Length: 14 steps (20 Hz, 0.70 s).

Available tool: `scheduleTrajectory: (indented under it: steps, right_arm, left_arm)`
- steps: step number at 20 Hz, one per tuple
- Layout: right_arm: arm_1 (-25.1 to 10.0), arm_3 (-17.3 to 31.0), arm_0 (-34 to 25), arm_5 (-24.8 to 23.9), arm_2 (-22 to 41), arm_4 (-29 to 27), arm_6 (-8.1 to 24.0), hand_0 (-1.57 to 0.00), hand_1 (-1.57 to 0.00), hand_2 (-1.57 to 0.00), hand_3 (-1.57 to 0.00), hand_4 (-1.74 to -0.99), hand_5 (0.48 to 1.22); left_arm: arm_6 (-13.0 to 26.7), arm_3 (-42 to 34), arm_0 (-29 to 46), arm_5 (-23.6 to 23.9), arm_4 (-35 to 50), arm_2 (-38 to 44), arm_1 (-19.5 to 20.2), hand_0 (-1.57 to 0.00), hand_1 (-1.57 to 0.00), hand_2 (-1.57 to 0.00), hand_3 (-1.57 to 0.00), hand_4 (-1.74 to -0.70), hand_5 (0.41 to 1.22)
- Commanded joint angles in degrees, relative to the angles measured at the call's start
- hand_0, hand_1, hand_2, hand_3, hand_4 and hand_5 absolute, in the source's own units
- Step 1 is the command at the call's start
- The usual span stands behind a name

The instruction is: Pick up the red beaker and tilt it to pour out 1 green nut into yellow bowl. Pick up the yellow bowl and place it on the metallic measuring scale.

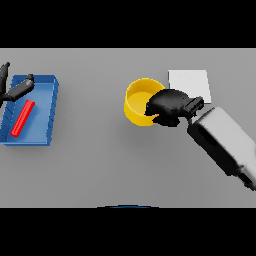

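Yellow bowl (139,100) with the right hand (167,106) curled over its rim, beside the scale (192,83).

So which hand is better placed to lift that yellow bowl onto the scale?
The right hand: it is already at the yellow bowl, with the scale just behind. The left hand is far off, over the blue tray.

Right forearm (225,142): boxy, white-grey shell, dark seams. Right robot hand (167,106): matte black, rounded back. Left robot hand (12,87): black, slender fingers.
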Motion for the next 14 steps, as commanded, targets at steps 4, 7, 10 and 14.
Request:
scheduleTrajectory:
  steps: [4, 7, 10, 14]
  right_arm:
    - [-0.41, 0.69, -0.98, 0.65, -1.29, -0.74, 2.00, -1.57, -1.57, -1.56, -1.25, -1.720, 1.219]
    - [-2.60, 2.67, -3.82, -1.31, -1.99, 0.16, -1.36, -1.57, -1.57, -1.57, -1.26, -1.719, 1.220]
    - [-3.93, 5.61, -5.71, -3.03, -3.50, 0.64, -1.27, -1.57, -1.57, -1.57, -1.30, -1.720, 1.221]
    - [-5.89, 11.87, -6.62, -6.43, -5.59, 1.22, -2.05, -1.57, -1.57, -1.57, -1.23, -1.720, 1.221]
  left_arm:
    - [-0.21, 0.06, -0.35, -0.06, 0.06, 0.18, -0.02, 0.00, 0.00, 0.00, 0.00, -0.80, 0.723]
    - [-0.32, -0.58, -0.28, 0.26, -0.29, 0.08, 0.30, 0.00, 0.00, 0.00, 0.00, -0.80, 0.730]
    - [0.08, -0.54, 0.21, 0.55, 0.11, 0.52, 0.54, 0.00, 0.00, 0.00, 0.00, -0.81, 0.742]
    - [2.31, -2.84, 0.39, 0.81, -0.24, 0.21, 1.76, 0.00, 0.00, 0.00, 0.00, -0.81, 0.739]
